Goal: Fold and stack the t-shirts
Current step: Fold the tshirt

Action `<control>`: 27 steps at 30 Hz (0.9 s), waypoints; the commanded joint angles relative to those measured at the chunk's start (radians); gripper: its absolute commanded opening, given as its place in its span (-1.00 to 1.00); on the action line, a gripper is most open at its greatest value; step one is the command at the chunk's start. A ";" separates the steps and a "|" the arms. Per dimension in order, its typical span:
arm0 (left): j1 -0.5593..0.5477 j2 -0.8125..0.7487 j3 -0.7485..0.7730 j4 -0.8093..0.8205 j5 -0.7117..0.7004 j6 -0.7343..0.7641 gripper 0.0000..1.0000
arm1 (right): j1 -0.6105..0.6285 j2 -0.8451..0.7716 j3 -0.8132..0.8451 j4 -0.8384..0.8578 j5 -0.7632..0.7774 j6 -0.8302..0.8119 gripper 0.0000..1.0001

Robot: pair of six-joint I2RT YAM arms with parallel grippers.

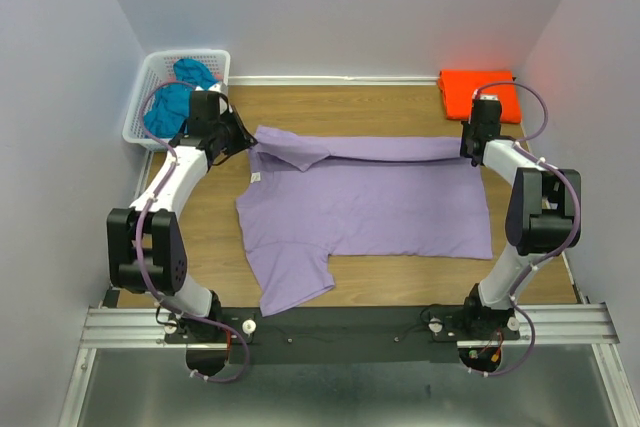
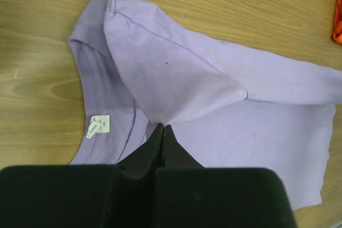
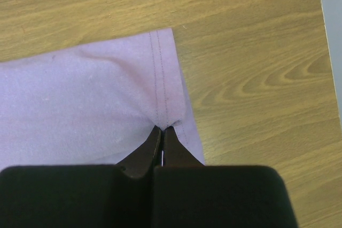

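Observation:
The lavender-purple t-shirt (image 1: 370,209) lies spread across the wooden table, neck to the left, its far long edge folded over toward the front. My left gripper (image 1: 243,137) is shut on the folded sleeve near the collar (image 2: 163,125). My right gripper (image 1: 468,150) is shut on the stitched hem corner (image 3: 163,127). The shirt also shows in the left wrist view (image 2: 176,73) and the right wrist view (image 3: 85,105). The orange t-shirt (image 1: 478,93) lies folded at the back right. The teal-blue t-shirt (image 1: 180,97) is bunched in the basket.
The white lattice basket (image 1: 150,82) stands at the back left against the wall. Walls close in the left, back and right sides. A black rail (image 1: 350,322) runs along the near edge with both arm bases.

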 commanded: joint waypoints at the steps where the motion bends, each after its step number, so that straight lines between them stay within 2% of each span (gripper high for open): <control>1: 0.002 -0.025 -0.050 0.013 0.012 -0.019 -1.00 | -0.010 -0.007 -0.012 -0.024 0.020 0.039 -0.99; 6: 0.002 -0.004 -0.141 0.074 0.033 -0.046 -1.00 | -0.010 0.038 -0.032 -0.027 0.035 0.094 -0.92; 9: 0.002 0.000 -0.190 0.107 0.062 -0.055 -1.00 | -0.010 0.045 -0.030 -0.033 0.023 0.121 -0.75; 10: 0.000 -0.003 -0.204 0.113 0.064 -0.058 -1.00 | -0.010 0.041 -0.026 -0.035 0.020 0.125 -0.58; 12: 0.002 -0.016 -0.239 0.128 0.062 -0.061 -1.00 | -0.010 0.032 -0.018 -0.045 0.012 0.142 -0.37; 16: -0.001 -0.028 -0.282 0.148 0.068 -0.063 -1.00 | -0.010 -0.002 0.022 -0.091 -0.047 0.182 -0.11; 19: -0.004 -0.022 -0.290 0.168 0.093 -0.066 -1.00 | -0.002 -0.050 0.025 -0.114 -0.162 0.249 0.01; 23: -0.015 -0.020 -0.282 0.170 0.110 -0.066 -1.00 | 0.045 -0.126 -0.002 -0.113 -0.299 0.280 0.06; 27: -0.023 -0.030 -0.265 0.168 0.124 -0.071 -1.00 | 0.150 -0.168 0.005 -0.102 -0.388 0.265 0.05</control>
